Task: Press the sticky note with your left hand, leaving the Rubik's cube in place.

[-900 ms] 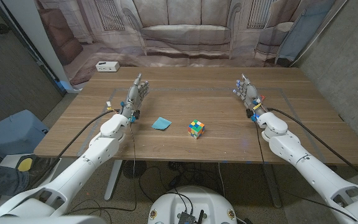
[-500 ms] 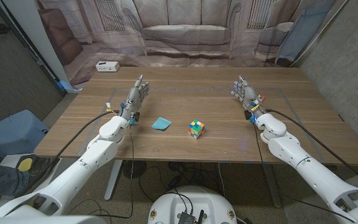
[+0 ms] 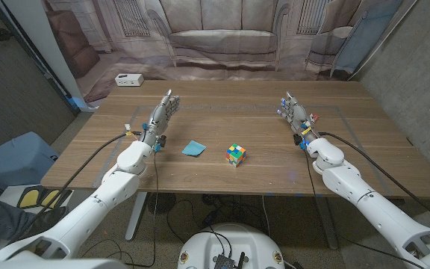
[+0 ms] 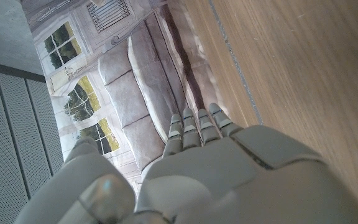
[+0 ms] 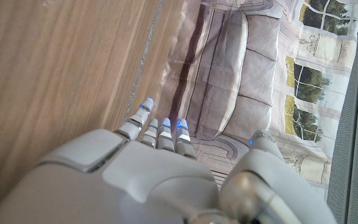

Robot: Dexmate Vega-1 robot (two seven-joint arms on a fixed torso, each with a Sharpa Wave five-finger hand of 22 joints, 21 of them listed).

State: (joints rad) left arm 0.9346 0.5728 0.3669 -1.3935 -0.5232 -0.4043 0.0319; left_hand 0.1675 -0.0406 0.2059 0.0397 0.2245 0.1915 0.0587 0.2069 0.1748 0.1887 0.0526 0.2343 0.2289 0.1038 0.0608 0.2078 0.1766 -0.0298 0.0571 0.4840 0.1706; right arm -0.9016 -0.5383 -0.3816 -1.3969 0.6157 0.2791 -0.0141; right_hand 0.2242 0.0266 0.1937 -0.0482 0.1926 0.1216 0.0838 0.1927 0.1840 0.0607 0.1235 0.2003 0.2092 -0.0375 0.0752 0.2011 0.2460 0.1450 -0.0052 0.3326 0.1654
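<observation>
A blue sticky note (image 3: pixel 194 149) lies on the wooden table (image 3: pixel 222 112) near the middle, slightly left. Just to its right sits a Rubik's cube (image 3: pixel 235 155). My left hand (image 3: pixel 162 116) hovers edge-on above the table behind and to the left of the note, fingers stretched out and apart from it, holding nothing; its palm (image 4: pixel 229 168) shows in the left wrist view. My right hand (image 3: pixel 295 111) hovers over the right side of the table, fingers extended, holding nothing; its palm (image 5: pixel 148 168) shows in the right wrist view.
A white power strip (image 3: pixel 128 79) lies at the table's far left corner. A printed backdrop of a sofa (image 3: pixel 222 37) hangs behind the table. A blue bin (image 3: pixel 13 157) stands on the floor to the left.
My left forearm and both hands have shifted slightly; the note and the cube stay where they were. A dark shape at the bottom left edge has moved.
</observation>
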